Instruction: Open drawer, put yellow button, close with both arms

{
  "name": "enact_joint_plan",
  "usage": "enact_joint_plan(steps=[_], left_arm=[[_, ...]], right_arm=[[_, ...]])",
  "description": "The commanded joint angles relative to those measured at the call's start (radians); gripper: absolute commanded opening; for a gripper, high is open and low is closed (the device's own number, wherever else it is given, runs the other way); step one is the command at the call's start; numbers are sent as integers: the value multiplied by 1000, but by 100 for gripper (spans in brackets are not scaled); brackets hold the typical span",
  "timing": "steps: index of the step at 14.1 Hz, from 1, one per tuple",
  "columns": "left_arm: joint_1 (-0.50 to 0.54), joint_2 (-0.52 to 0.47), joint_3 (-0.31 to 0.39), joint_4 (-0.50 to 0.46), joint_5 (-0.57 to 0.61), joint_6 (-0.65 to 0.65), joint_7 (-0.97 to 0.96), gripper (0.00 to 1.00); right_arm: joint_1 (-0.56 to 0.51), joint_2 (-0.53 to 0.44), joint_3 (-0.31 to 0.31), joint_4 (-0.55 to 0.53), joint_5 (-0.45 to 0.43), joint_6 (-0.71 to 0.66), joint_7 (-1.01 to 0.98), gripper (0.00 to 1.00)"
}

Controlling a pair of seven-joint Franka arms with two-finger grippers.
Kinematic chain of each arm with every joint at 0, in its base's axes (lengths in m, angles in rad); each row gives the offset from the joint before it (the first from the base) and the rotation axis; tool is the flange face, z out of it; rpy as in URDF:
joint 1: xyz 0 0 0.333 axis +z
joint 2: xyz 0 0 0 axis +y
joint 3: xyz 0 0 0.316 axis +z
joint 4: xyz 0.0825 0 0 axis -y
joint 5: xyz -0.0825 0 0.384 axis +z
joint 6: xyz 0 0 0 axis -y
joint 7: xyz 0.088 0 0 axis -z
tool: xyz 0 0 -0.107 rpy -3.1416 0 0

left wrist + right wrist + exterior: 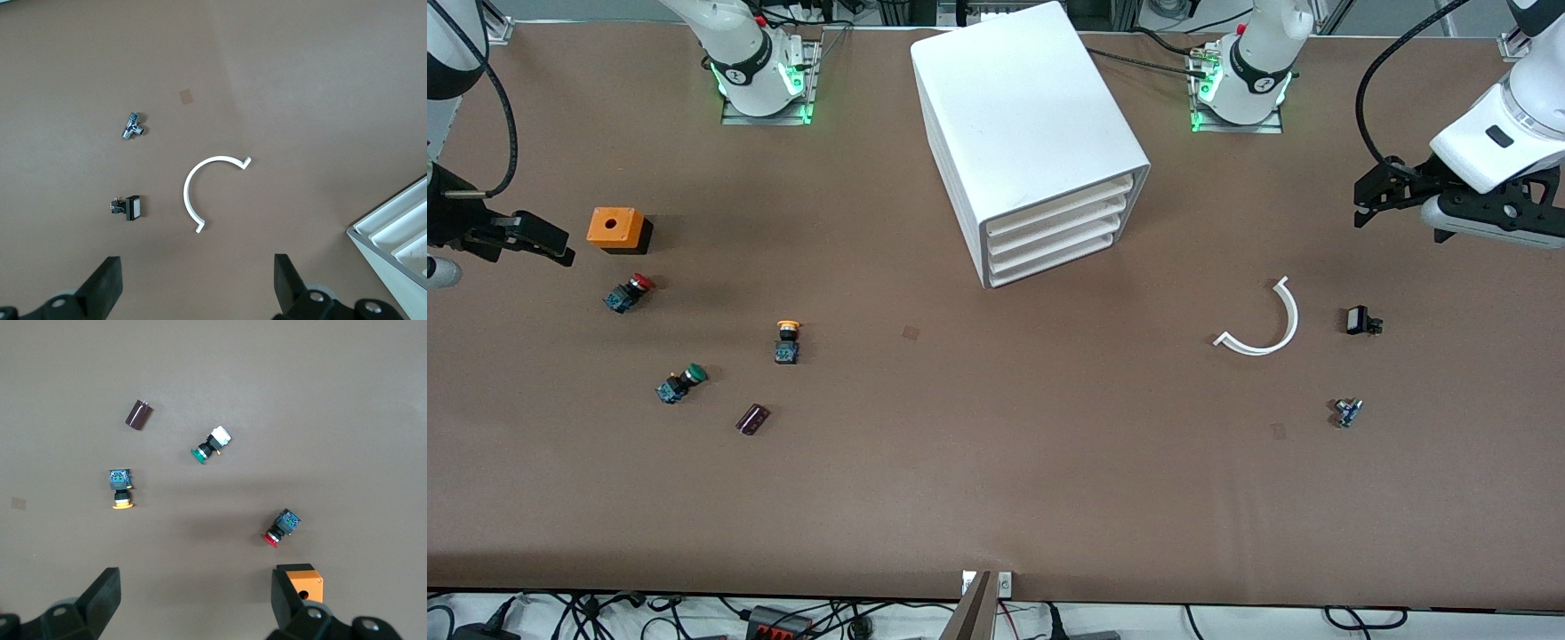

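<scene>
Yellow button [787, 336]: lower left of the front frame, lying on the brown table [996, 498], bare cloth all round it.
Near edge: wide open strip of table along the bottom of the frame.
Neighbours: dark cylinder [751, 419] and green button [681, 383] nearer the camera; red button [629, 292] and orange box [615, 228] farther.
White arc [1263, 324]: right of centre, with a black part [1360, 321] and a metal fitting [1348, 412] beside it.
Drawer [1060, 206]: top of four, flush in the cabinet [1014, 116], upper centre.
Left gripper [1371, 193]: over the upper right edge, fingers apart, empty.
Right gripper [538, 238]: over the left edge, fingers apart, empty.
</scene>
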Motion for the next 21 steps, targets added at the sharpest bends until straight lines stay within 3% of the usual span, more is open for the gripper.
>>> enact_joint_plan(steps=[1, 11, 14, 21], left_arm=[[7, 4, -7, 17, 18, -14, 20, 100], [7, 22, -7, 23, 13, -28, 12, 100], [-5, 85, -9, 112, 10, -111, 15, 100], [-2, 214, -10, 160, -340, -332, 23, 100]], right_arm=[[2, -18, 3, -23, -14, 16, -7, 100], [10, -12, 3, -21, -14, 18, -9, 100], [18, -3, 3, -20, -14, 25, -7, 100], [33, 12, 3, -18, -7, 24, -6, 100]])
